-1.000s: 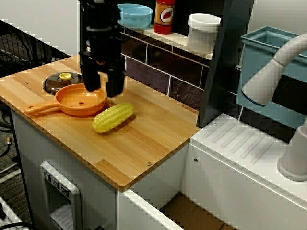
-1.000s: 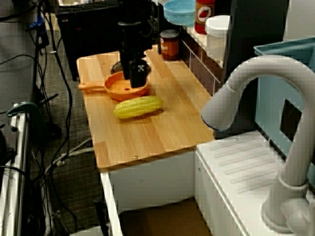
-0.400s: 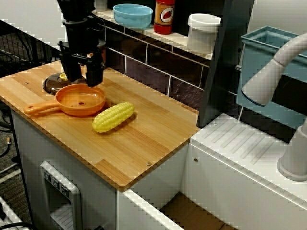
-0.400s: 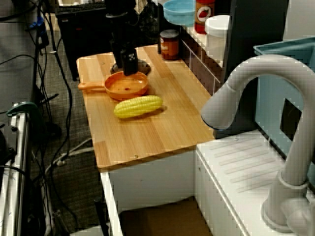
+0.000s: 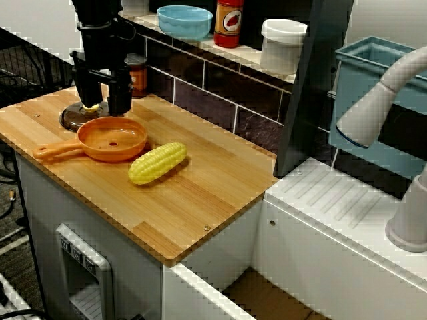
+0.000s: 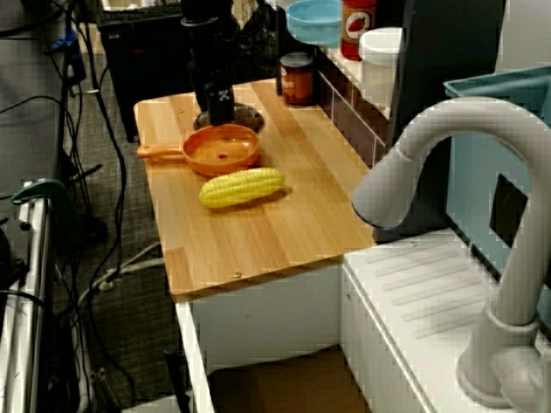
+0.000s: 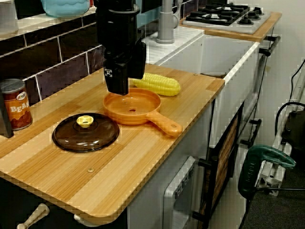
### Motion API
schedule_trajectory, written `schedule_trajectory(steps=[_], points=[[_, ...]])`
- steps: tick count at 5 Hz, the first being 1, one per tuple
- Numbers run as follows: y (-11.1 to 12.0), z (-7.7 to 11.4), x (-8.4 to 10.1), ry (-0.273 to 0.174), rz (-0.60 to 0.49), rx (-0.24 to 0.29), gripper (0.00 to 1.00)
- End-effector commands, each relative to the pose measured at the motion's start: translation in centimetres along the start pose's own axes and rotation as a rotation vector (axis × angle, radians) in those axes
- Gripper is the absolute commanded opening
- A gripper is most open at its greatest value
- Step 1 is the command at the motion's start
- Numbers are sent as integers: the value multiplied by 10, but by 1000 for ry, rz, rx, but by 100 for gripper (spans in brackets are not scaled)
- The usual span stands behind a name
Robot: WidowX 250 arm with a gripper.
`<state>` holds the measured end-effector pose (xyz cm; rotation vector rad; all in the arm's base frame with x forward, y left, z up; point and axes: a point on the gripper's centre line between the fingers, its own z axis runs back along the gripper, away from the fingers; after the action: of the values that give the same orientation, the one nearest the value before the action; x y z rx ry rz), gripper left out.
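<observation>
The arm (image 5: 100, 27) runs off the top edge in every view. In the front view, the jaws cover part of the dark lid (image 5: 69, 120) and one side of the can (image 5: 139, 77). In the view from the lid end, the arm hides the corn's (image 7: 159, 84) far tip and the pan's (image 7: 138, 107) far rim, the gap between the jaws cannot be seen, and the top edge cuts the bowl (image 7: 66, 7).

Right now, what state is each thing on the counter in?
lid: lying flat, knob up
orange pan: upright, empty
corn: lying on its side
bean can: upright
gripper: fingers open, empty, hovering near the lid
</observation>
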<state>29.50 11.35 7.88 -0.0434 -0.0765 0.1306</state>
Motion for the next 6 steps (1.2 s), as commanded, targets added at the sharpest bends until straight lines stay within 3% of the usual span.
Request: schedule_trajectory(steps=[1,6], points=[[26,8,5,-84,-11,61,100],[56,6,24,-119,-21,80,100]])
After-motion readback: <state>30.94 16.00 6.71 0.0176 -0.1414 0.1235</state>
